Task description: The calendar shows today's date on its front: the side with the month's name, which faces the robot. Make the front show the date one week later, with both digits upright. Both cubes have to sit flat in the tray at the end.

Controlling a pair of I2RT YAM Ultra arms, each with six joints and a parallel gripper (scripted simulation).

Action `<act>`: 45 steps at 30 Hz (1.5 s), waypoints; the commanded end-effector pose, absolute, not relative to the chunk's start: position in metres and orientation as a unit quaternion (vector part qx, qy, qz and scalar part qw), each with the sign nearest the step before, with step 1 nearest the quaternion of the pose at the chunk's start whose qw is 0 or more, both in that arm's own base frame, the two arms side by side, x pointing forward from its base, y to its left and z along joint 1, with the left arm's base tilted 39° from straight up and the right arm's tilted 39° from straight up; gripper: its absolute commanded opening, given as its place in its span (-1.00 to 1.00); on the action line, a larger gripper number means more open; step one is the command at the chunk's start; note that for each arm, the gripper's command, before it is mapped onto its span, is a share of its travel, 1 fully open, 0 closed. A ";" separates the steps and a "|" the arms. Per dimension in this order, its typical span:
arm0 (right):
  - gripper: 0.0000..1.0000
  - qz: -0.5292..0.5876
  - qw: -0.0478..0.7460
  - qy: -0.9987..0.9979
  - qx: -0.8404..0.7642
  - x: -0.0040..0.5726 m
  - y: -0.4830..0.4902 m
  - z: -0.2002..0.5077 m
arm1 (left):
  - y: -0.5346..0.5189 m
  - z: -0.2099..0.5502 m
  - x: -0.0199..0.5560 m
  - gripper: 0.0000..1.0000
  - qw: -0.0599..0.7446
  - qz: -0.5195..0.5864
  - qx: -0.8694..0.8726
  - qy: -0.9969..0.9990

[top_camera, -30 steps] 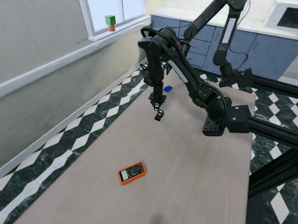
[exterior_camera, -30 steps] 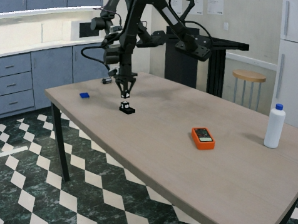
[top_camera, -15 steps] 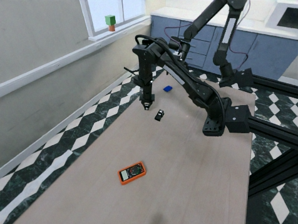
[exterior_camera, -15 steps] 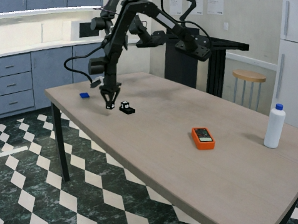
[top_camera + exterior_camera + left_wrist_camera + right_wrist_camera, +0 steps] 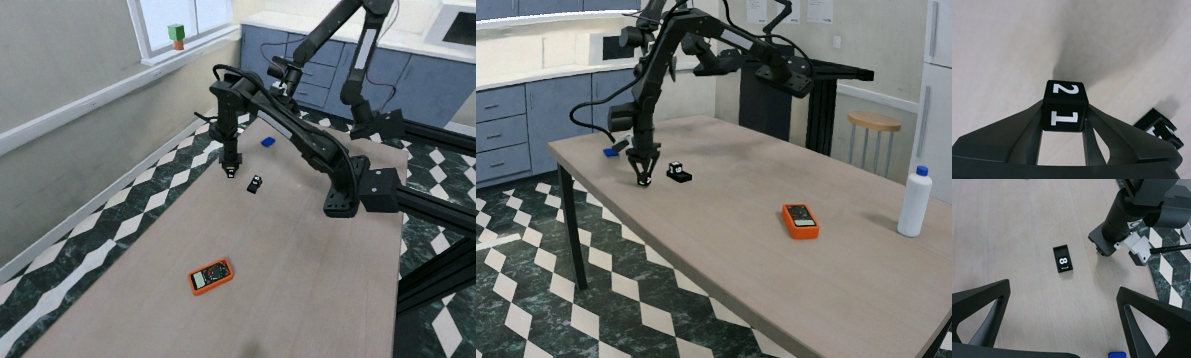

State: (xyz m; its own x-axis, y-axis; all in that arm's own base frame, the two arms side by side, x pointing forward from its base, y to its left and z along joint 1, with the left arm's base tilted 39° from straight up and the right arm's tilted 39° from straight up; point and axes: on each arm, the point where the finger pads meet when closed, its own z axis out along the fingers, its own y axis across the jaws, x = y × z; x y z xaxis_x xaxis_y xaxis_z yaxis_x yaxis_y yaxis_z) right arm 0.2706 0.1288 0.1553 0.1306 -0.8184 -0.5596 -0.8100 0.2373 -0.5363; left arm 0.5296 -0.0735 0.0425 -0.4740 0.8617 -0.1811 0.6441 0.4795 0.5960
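between the left fingers (image 5: 230, 172) (image 5: 644, 180), a cube (image 5: 230, 173) (image 5: 644, 182) (image 5: 1064, 117) shows 2 and 1.

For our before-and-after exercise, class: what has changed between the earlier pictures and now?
The left gripper carried its cube from above the tray sideways and down beside it. The other cube, tray and multimeter stayed put.
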 end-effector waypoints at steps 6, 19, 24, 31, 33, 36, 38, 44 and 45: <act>1.00 -0.006 0.449 0.651 -0.612 0.278 0.134 0.174 | -0.081 0.038 0.543 -0.47 0.249 0.225 0.456 0.824; 1.00 -0.004 0.443 0.647 -0.620 0.270 0.135 0.168 | -0.087 0.091 0.509 0.13 0.257 0.232 0.452 0.822; 1.00 -0.006 0.441 0.648 -0.621 0.267 0.133 0.166 | -0.091 0.110 0.494 0.13 0.258 0.232 0.452 0.822; 1.00 -0.004 0.443 0.643 -0.624 0.267 0.135 0.167 | -0.092 0.120 0.487 0.21 0.255 0.237 0.455 0.820; 1.00 0.003 0.443 0.640 -0.628 0.266 0.136 0.167 | -0.090 0.115 0.488 0.21 0.241 0.248 0.469 0.813; 1.00 0.014 0.442 0.635 -0.634 0.268 0.135 0.166 | -0.089 0.104 0.490 0.21 0.214 0.270 0.493 0.799; 1.00 0.022 0.440 0.632 -0.637 0.268 0.135 0.164 | -0.089 0.099 0.491 0.21 0.199 0.283 0.508 0.789; 1.00 0.062 0.458 0.608 -0.645 0.273 0.123 0.169 | -0.099 0.095 0.495 0.21 0.114 0.377 0.601 0.695; 1.00 0.068 0.464 0.606 -0.643 0.276 0.118 0.170 | -0.104 0.094 0.496 0.21 0.104 0.390 0.615 0.677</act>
State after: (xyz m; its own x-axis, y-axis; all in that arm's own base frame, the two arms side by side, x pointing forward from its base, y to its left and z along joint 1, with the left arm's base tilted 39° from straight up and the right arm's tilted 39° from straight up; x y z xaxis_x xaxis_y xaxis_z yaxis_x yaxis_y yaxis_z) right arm 0.2737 0.1126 0.1510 0.1479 -0.7824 -0.6050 -0.8355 0.2284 -0.4997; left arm 0.4942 -0.0857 0.0910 -0.3497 0.9289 0.1218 0.7218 0.1843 0.6671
